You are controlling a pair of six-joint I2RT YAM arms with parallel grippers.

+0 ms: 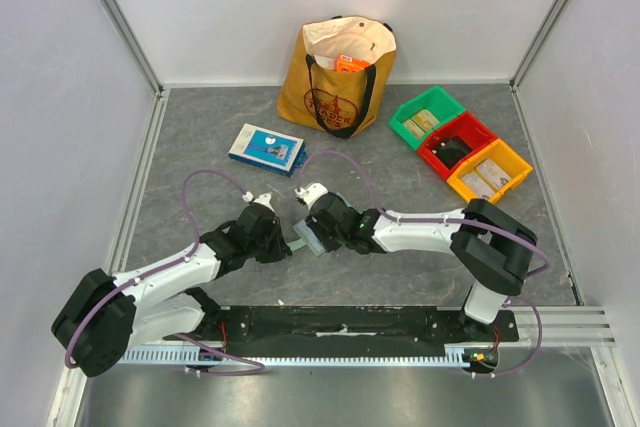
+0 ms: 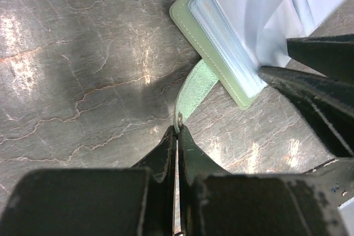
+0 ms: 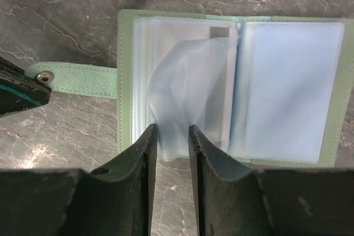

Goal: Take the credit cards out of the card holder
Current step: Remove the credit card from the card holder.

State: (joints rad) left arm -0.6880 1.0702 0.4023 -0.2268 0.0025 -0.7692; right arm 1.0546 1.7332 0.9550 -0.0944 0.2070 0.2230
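Card holder [image 3: 287,87] lay open on the table [image 3: 66,4], left gripper [image 2: 177,135] pressed together on its snap strap [image 2: 196,89], right gripper [image 3: 172,136] narrowly parted astride 1 clear pocket [image 3: 182,81]; closing there risked tugging only that sleeve and dragging the holder.

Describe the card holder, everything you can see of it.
The card holder is pale green, leather-like with stitched edges, lying open like a booklet on the dark marbled table. Inside are stacked clear bluish pockets; one leaf curls up between the right hand's parted fingers, a greyish shape showing through it. Its strap, with a metal snap, sticks out sideways, pinched in the shut left hand.
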